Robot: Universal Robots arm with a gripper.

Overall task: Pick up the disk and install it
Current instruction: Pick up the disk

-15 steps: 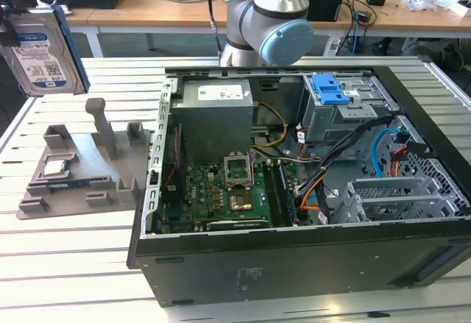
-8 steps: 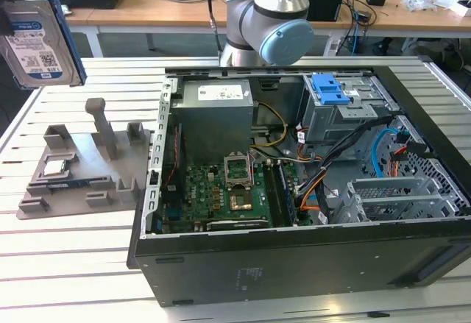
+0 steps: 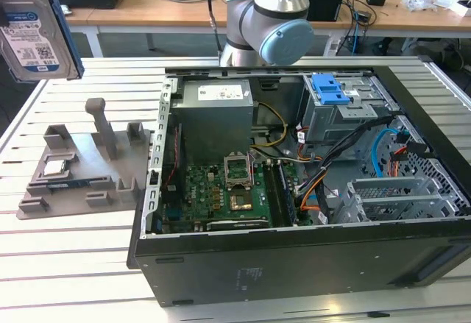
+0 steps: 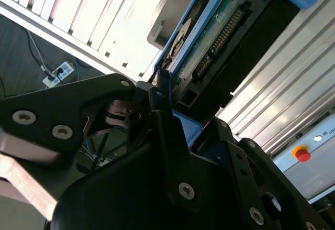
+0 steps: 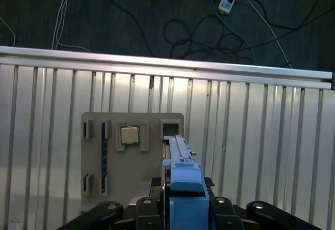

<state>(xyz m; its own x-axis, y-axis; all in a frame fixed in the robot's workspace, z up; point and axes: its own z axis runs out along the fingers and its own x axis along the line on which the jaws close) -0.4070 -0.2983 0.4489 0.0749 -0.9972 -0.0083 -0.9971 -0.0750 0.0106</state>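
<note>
The disk [image 3: 33,32], a silver drive with a white-and-blue label and a blue frame, hangs in the air at the exterior view's upper left, high above the grey holder [image 3: 81,168]. In the second wrist view my gripper [image 4: 191,130] is shut on the disk [image 4: 209,36], whose green circuit-board side shows, with black fingers [image 4: 162,109] pressed against its blue frame. In the first wrist view the disk's blue edge [image 5: 183,183] stands between the fingers of my gripper [image 5: 183,211], over the holder [image 5: 131,162].
An open computer case [image 3: 294,264] lies on the slatted table [image 3: 66,264], with a motherboard [image 3: 228,190], loose cables and a drive cage with a blue bracket [image 3: 331,87]. A small processor chip [image 3: 55,166] sits in the holder. The arm's base [image 3: 268,14] stands behind the case.
</note>
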